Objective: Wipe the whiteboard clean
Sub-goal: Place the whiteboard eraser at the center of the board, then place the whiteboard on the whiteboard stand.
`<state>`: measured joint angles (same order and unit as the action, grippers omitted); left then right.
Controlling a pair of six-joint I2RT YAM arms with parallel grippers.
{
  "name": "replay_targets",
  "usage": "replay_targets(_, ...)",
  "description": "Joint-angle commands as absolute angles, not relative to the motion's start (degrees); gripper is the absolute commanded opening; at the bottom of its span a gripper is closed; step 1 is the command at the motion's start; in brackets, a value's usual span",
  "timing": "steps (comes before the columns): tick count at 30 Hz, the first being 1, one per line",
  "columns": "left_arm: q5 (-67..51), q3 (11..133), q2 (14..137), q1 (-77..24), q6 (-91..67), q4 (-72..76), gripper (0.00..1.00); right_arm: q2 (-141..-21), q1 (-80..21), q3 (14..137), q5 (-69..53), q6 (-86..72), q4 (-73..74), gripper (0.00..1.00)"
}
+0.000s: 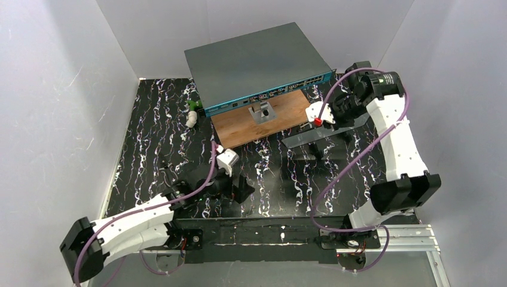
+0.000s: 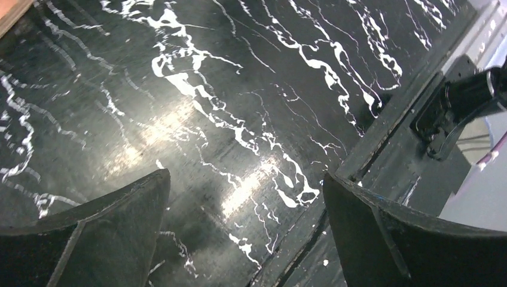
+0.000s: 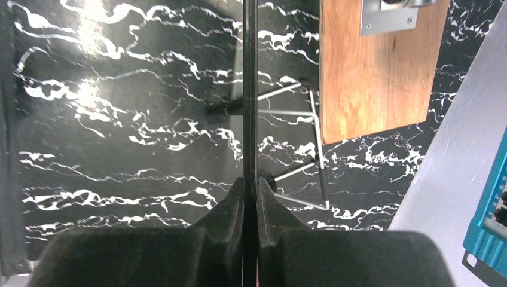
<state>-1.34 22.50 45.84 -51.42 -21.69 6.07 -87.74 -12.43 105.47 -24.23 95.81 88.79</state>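
The whiteboard (image 1: 308, 138) hangs above the black marbled table (image 1: 155, 137), right of centre, as a thin tilted slab. In the right wrist view it is edge-on, a thin dark line (image 3: 250, 89) running up from the jaws, with wire stand legs (image 3: 314, 131) on its right side. My right gripper (image 3: 250, 180) is shut on its edge (image 1: 335, 121). No writing can be made out from these angles. My left gripper (image 1: 239, 189) sits low near the table's front edge, open wide (image 2: 246, 179), with only bare table between its fingers.
A large grey box with a teal front (image 1: 257, 66) stands at the back. A brown wooden board (image 1: 263, 122) with a metal bracket (image 1: 261, 112) lies before it. A small green-and-white object (image 1: 192, 113) lies at the back left. White walls close in both sides.
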Motion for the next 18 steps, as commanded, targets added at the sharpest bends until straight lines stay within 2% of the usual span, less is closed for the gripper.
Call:
replay_targets(1, -8.0, 22.9, 50.6, -51.2, -14.1, 23.1, 0.98, -90.4, -9.2, 110.2, -23.2, 103.0, 91.5, 0.01)
replay_targets(3, -8.7, 23.6, 55.0, -51.2, -12.0, 28.3, 0.98, -91.9, -8.5, 110.6, -23.2, 103.8, 91.5, 0.01)
replay_targets(8, -13.5, 31.6, 68.5, -51.2, -7.2, 30.2, 0.98, -95.1, -6.9, 111.1, -23.6, 105.4, 91.5, 0.01)
replay_targets(18, -15.6, 35.8, 83.0, -51.2, -5.1, 42.0, 0.97, -98.4, -3.6, 111.6, -23.1, 108.8, 91.5, 0.01)
